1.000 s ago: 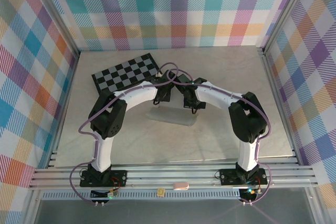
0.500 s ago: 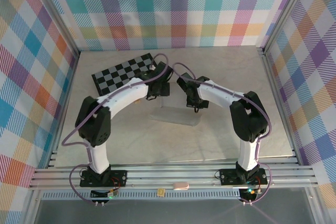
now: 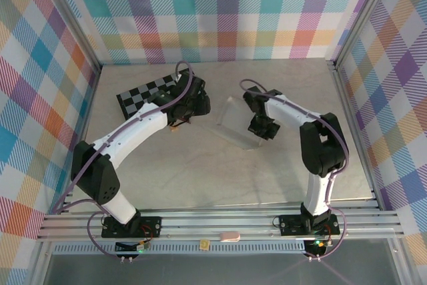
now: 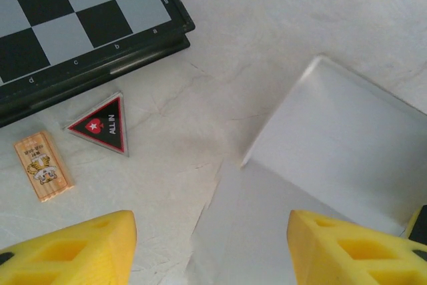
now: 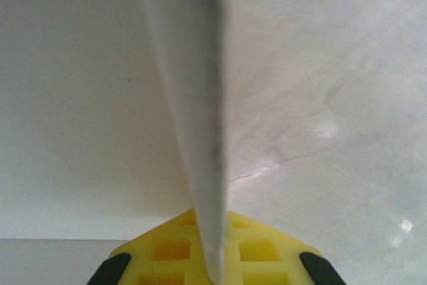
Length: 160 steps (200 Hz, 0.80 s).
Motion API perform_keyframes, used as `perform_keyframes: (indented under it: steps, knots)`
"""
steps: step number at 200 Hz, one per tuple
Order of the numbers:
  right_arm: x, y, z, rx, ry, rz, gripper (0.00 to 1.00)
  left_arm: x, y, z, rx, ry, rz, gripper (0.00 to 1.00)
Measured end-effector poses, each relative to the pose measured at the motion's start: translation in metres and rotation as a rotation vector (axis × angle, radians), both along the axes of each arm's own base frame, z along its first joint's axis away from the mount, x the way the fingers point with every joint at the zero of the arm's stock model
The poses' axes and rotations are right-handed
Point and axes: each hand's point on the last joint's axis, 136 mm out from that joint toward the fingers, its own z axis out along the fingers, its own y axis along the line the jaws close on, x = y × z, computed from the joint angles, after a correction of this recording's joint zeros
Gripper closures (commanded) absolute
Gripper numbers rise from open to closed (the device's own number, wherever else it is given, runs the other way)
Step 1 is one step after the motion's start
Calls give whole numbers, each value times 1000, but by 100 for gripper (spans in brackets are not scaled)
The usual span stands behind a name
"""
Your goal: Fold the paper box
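Now right end effector (image 3: 261, 127) pinches the paper box (image 3: 233, 121); left end effector (image 4: 213, 251) spread above.

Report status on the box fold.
Left gripper open, empty, over the paper box. Right gripper shut on its edge, panel raised. Checkered board, triangular token, wooden tile lie left, clear of it.

left gripper (image 4: 213, 258) jaws apart, white thin-cardboard paper box (image 4: 333, 158) below and to the right — black-grey checkered board (image 4: 73, 25), black triangular chip (image 4: 101, 125), tan wooden tile (image 4: 43, 166) at left
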Motion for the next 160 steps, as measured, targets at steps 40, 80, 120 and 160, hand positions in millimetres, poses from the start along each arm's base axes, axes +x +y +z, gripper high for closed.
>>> perform_keyframes:
  steps: [40, 80, 120, 160]
  knots:
    - [-16, -7, -3, 138, 114, -433, 100, -7, 6, 3, 9, 13, 3, 40]
    - [-36, 28, -6, 237, 338, -797, 100, -11, 9, 0, 27, 34, 0, 40]
    - [-24, 55, -13, 287, 450, -989, 91, -13, 10, -1, 33, 40, -4, 41]
    - [-21, 61, -11, 297, 473, -1075, 63, -14, 11, 1, 37, 36, -11, 41]
